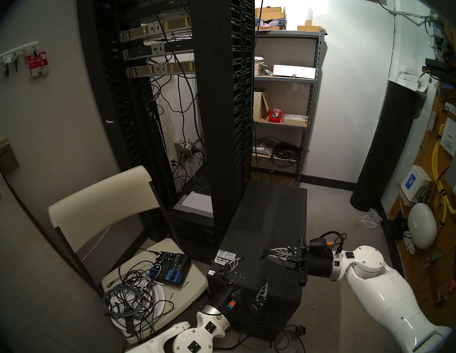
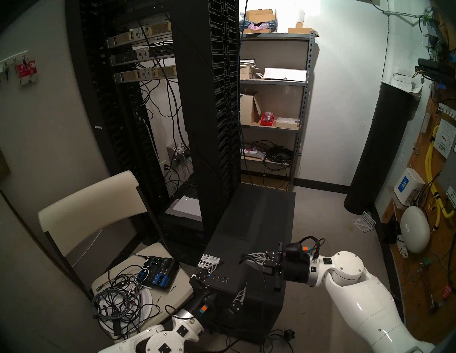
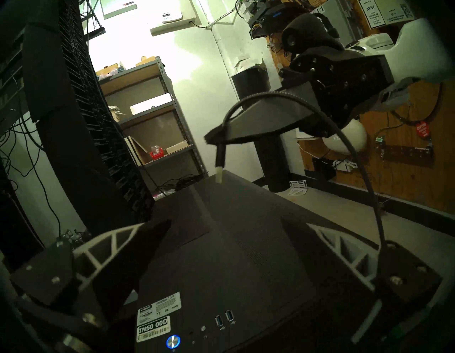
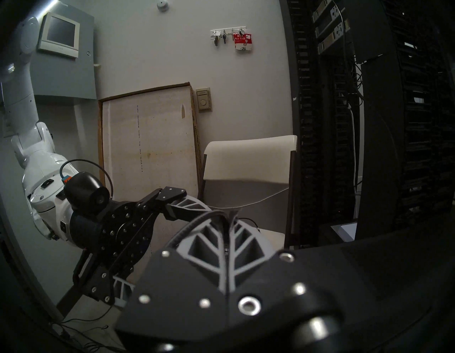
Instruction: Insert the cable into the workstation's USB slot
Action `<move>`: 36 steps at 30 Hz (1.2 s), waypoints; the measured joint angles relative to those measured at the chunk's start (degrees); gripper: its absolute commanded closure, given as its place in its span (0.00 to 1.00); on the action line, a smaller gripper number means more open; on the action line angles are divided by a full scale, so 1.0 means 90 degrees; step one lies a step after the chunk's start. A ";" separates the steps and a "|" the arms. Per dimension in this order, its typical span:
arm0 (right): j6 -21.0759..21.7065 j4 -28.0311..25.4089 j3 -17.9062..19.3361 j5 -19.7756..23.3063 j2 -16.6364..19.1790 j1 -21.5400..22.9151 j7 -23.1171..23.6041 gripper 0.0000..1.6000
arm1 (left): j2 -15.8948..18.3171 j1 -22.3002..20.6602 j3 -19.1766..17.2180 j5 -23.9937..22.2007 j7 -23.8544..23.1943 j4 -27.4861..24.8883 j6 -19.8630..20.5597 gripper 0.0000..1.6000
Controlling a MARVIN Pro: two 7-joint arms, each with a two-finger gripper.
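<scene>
**A:** Where is the cable, and what holds it?

**B:** The right end effector [image 3: 209, 139] has its fingers pressed together on the cable [image 3: 349, 148], just behind the plug. The black USB plug [image 3: 219, 155] hangs down from the fingertips, its pale metal tip pointing at the top of the workstation [image 1: 266, 217]. The wire arcs up over the end effector and drops down on its near side.

**A:** And the left end effector?

**B:** The left end effector [image 1: 250, 276] stands wide apart and holds nothing. It sits at the front edge of the workstation's top, one finger [image 3: 115, 246] on each side of the front panel. The two USB ports [image 3: 224, 319] lie between and just below its fingers, well short of the plug, which hangs ahead of it and higher.

**A:** Any writing to read?

**B:** Beside the ports, toward the left finger, a white sticker [image 3: 153, 329] reads "INS0 00D" above a barcode. A label [image 3: 158, 308] above it has small print; I make out "LiquidMax" and "FC", the rest is too fine. A round button [image 3: 173, 341] with a blue glowing ring sits below. Beyond the right end effector, a wall sign [image 3: 374, 12] reads "AT&T". On the wall past the chair [image 1: 100, 196], a red packet [image 4: 243, 40] reads "KEY TAGS". The rack [image 1: 224, 97] has units marked "DELL".
</scene>
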 measured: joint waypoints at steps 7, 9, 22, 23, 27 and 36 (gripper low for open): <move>0.0039 0.0170 -0.0122 -0.0263 -0.0007 0.0130 0.0005 1.00 | 0.0345 0.0242 -0.0455 -0.0261 0.0382 -0.0336 -0.0080 0.00; 0.0037 0.0202 -0.0142 -0.0323 -0.0014 0.0164 0.0003 1.00 | 0.0459 0.0314 -0.0598 -0.0342 0.0487 -0.0473 -0.0110 0.00; -0.0230 0.0585 -0.0357 -0.0835 -0.0138 0.0428 -0.0059 1.00 | 0.0878 0.0808 -0.1008 -0.0782 0.0956 -0.0898 -0.0288 0.00; -0.0255 0.0613 -0.0378 -0.0881 -0.0148 0.0444 -0.0071 1.00 | 0.0877 0.0824 -0.1003 -0.0781 0.0980 -0.0898 -0.0288 0.00; -0.0354 0.0677 -0.0444 -0.1039 -0.0196 0.0492 -0.0147 1.00 | 0.0842 0.0864 -0.0975 -0.0710 0.1075 -0.0898 -0.0288 0.00; -0.0654 0.0767 -0.0633 -0.1459 -0.0297 0.0637 -0.0278 1.00 | 0.0759 0.0847 -0.0939 -0.0514 0.1230 -0.0903 -0.0272 0.00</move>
